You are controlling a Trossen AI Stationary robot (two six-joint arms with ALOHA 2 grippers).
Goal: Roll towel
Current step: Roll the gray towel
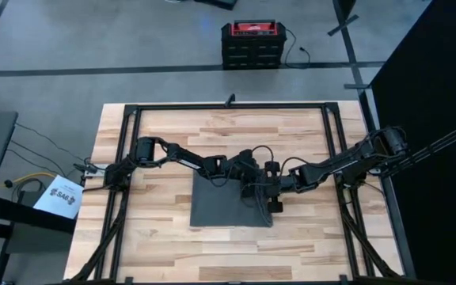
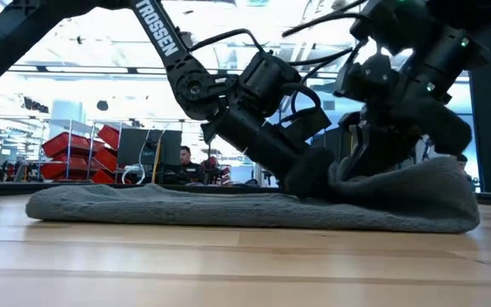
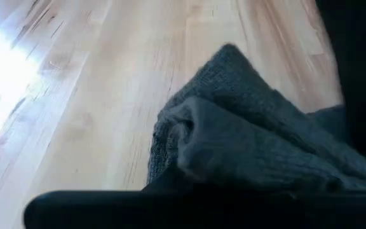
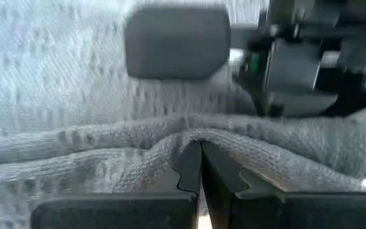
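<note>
A light butcher-block wooden table (image 1: 165,134) with a black metal frame along its edges carries one item: a dark grey knitted towel (image 1: 220,207), lying mostly flat near the middle, its right-hand edge bunched upward.

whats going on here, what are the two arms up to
Both arms are working a dark grey towel lying on the wooden table. The right gripper is shut, pinching a raised fold of the cloth at the towel's far right part. The left gripper is down at that same bunched-up edge beside it. Most of the towel lies flat, so the roll has barely begun.
</note>
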